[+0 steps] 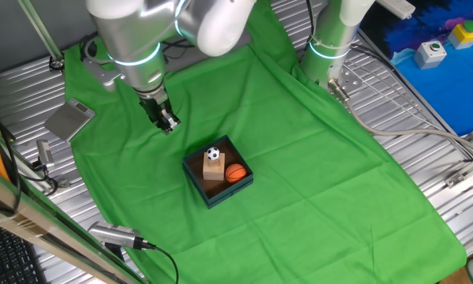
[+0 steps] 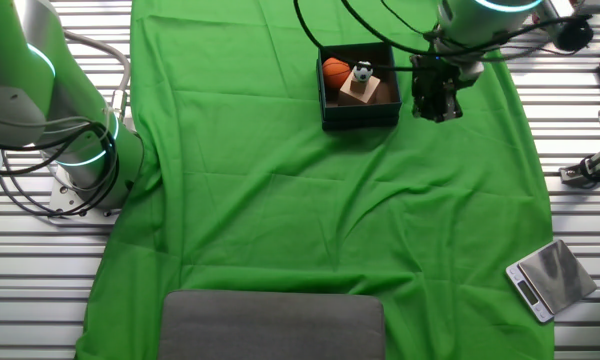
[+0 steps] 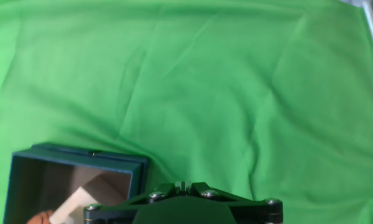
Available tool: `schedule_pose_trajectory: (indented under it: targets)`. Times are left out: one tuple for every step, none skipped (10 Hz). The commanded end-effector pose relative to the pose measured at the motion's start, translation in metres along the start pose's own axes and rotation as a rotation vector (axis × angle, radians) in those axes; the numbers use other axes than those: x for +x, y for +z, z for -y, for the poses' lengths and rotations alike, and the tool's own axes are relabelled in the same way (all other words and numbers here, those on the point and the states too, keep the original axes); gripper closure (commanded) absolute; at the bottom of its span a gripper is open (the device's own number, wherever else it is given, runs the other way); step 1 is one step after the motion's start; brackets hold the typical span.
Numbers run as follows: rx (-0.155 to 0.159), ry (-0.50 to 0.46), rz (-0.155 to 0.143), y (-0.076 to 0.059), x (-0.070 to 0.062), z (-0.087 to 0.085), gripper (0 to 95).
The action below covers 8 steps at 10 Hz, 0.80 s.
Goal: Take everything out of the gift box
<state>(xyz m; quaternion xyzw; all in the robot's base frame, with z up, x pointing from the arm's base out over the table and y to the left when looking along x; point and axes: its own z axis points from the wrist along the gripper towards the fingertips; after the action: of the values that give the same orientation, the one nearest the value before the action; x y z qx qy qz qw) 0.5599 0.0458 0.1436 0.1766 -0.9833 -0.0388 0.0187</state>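
The gift box (image 1: 213, 199) has dark teal walls and stands on the green cloth; it also shows in the other fixed view (image 2: 358, 118) and in the hand view (image 3: 81, 155). Inside it are a soccer ball (image 1: 213, 154), a tan wooden block (image 1: 213, 168) and an orange basketball (image 1: 235, 173). In the other fixed view the ball (image 2: 363, 71) rests on the block (image 2: 358, 90), with the basketball (image 2: 336, 70) beside them. My gripper (image 1: 169, 124) hangs above the cloth beside the box, outside it, with its jaws shut and empty. It also shows in the other fixed view (image 2: 438, 112) and in the hand view (image 3: 183, 185).
A small digital scale with a grey metal top (image 1: 69, 120) lies off the cloth's corner, also in the other fixed view (image 2: 550, 277). A second arm's base (image 1: 331, 47) stands at the cloth's far edge. A grey pad (image 2: 272, 325) lies at one edge. Cables run over the ribbed table.
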Motion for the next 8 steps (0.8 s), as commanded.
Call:
schedule_pose_trajectory:
  targets:
    - [-0.033,-0.15,-0.016,0.0004,-0.0008,-0.0002,95.0]
    - [-0.038,-0.173,-0.017,0.0004,-0.0008,-0.0002,95.0]
    - [-0.041,-0.183,-0.016,0.0004,-0.0008,-0.0002,95.0]
    - [-0.041,-0.19,-0.019,0.0004,-0.0008,-0.0002,95.0]
    - [-0.042,-0.196,-0.021,0.0004,-0.0008,-0.0002,95.0]
    - [-0.042,-0.196,-0.021,0.0004,-0.0008,-0.0002,95.0]
    - [-0.051,-0.202,-0.025,-0.0012,0.0002,-0.0011,95.0]
    - [-0.062,-0.205,-0.035,-0.0034,0.0032,-0.0072,95.0]
